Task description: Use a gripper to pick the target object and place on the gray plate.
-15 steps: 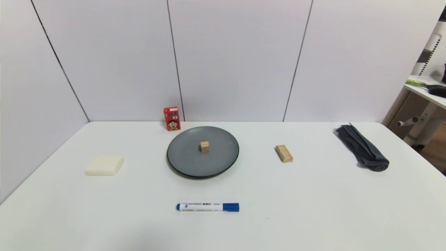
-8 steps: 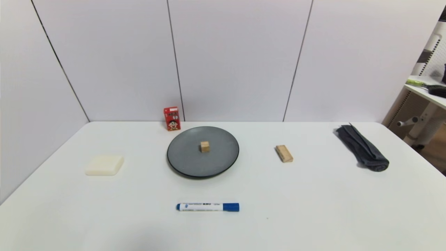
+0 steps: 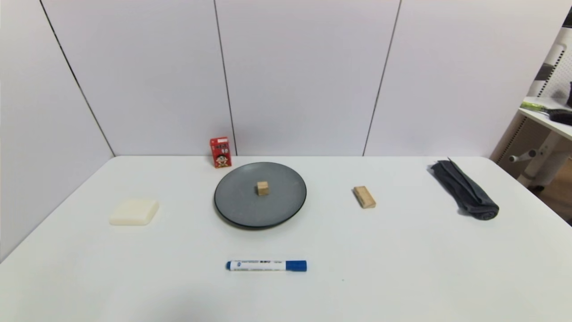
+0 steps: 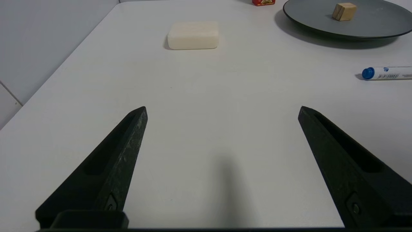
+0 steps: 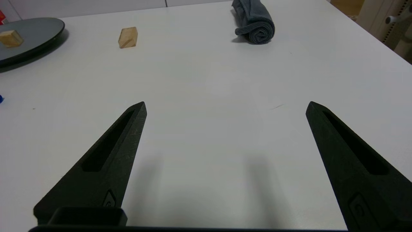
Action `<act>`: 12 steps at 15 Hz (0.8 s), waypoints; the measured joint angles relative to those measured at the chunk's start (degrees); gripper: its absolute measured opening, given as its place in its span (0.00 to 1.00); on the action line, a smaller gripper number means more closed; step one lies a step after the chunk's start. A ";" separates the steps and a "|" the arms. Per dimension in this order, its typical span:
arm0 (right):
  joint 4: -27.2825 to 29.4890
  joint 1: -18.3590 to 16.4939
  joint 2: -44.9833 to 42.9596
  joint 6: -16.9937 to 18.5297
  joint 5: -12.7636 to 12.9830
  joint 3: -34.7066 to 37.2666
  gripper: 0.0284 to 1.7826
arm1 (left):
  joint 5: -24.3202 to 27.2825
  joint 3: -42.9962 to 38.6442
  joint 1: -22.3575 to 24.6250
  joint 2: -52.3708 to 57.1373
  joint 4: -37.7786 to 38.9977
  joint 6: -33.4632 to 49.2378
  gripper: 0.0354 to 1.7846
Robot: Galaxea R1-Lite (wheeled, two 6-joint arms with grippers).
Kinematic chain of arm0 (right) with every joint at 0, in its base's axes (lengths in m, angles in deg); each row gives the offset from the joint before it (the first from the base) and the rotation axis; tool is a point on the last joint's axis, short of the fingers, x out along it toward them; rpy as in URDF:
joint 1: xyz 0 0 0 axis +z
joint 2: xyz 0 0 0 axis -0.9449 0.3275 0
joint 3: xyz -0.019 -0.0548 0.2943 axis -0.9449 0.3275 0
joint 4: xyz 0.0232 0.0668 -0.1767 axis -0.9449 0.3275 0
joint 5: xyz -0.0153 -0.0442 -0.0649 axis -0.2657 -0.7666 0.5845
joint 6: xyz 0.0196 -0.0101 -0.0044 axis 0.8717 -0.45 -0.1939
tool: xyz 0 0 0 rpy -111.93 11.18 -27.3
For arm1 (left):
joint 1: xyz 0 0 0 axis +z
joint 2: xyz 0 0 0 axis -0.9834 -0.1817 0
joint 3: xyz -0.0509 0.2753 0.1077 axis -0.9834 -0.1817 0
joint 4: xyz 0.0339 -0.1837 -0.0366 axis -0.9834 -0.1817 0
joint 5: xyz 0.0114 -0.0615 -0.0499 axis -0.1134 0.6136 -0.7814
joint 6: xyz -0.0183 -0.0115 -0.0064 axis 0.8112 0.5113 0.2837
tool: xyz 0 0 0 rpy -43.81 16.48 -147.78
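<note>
The little wooden cube (image 3: 262, 188) sits on the gray plate (image 3: 241, 210) (near its middle), while the left gripper (image 4: 222, 109) and right gripper (image 5: 225, 104) hang low over bare table (image 3: 402, 259), both spread wide, holding nothing.

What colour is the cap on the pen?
Blue. The marker has a white body with a blue cap, clearest in the head view.

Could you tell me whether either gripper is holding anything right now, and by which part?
Nothing is held: left gripper and right gripper are open over bare table; the cube sits on the plate.
</note>
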 joint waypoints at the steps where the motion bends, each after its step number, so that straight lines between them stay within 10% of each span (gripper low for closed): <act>1: 0.01 0.00 0.00 -0.05 0.00 0.00 0.96 | 0.00 0.00 0.00 0.02 0.00 0.04 0.94; 12: 0.06 0.00 0.00 -0.07 0.04 -0.07 0.96 | 0.00 0.00 0.00 0.06 0.00 0.01 0.94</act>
